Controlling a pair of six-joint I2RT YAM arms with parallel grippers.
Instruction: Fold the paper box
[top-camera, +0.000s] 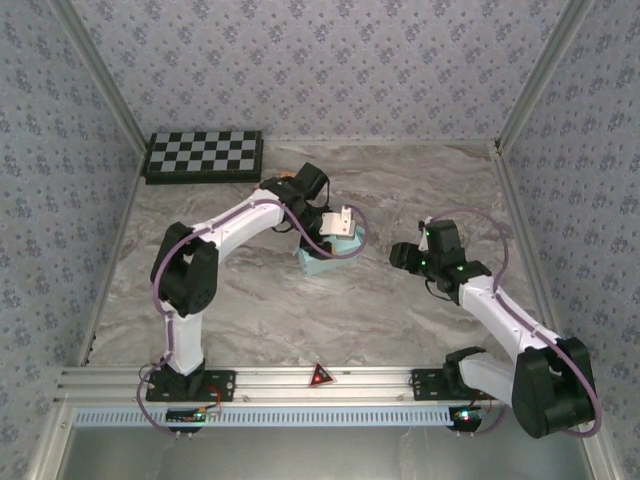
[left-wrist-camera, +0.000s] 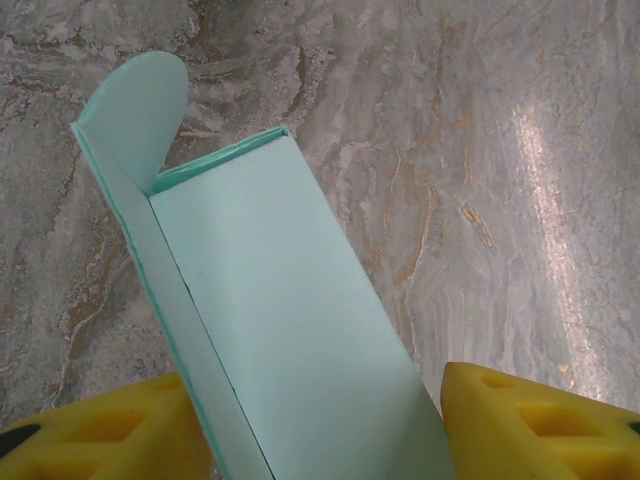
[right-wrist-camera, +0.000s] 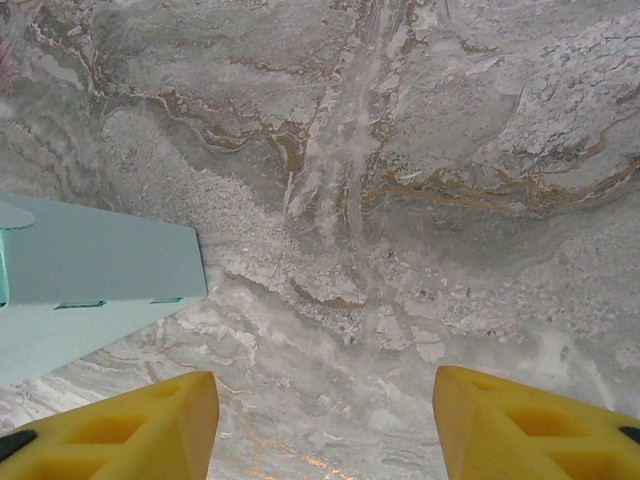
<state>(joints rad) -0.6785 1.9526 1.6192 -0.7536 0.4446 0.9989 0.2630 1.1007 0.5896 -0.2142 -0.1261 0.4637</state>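
paper box: pale aqua | table: grey marble | checkerboard: black-white

bright even overhead light, soft shadows, glare streak on table, sharp focus

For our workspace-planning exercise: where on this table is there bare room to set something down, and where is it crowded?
Free: the far table between the checkerboard and the right wall; the near strip between the paper box and the front edge. Crowded: the middle, where the left end effector hovers over the box and the right end effector hovers beside it.
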